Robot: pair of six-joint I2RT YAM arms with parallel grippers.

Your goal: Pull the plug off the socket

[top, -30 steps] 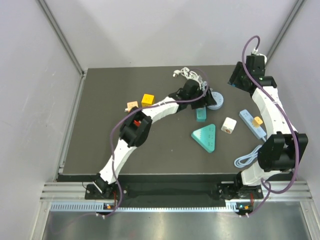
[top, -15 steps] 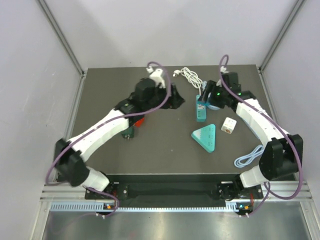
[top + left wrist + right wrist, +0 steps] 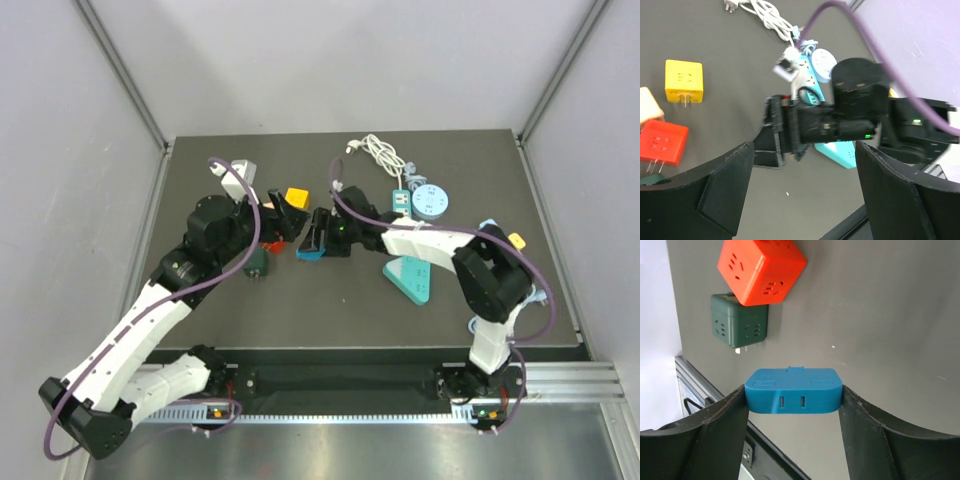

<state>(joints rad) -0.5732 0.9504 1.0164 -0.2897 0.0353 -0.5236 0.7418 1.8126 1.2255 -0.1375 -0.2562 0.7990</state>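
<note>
My right gripper (image 3: 314, 240) is at the centre-left of the table, shut on a flat blue socket adapter (image 3: 793, 390) with two slots facing the camera. It shows in the top view (image 3: 308, 251) too. My left gripper (image 3: 285, 222) is open and empty just left of it, and its wrist view (image 3: 805, 200) looks at the right gripper's black body. A white plug (image 3: 789, 67) lies at the back, its cable leading to a teal power strip (image 3: 401, 204). A yellow plug (image 3: 516, 240) sits on a light blue strip (image 3: 490, 229) at the right.
A red cube socket (image 3: 761, 269) and a green cube (image 3: 739, 321) lie just beyond the blue adapter. A yellow cube (image 3: 296, 197), a teal triangular strip (image 3: 412, 277), a round blue socket (image 3: 430, 202) and a coiled white cable (image 3: 380, 152) lie around.
My right gripper has swung left from the back middle to the centre-left and now holds the blue adapter. My left arm has drawn back to the left.
</note>
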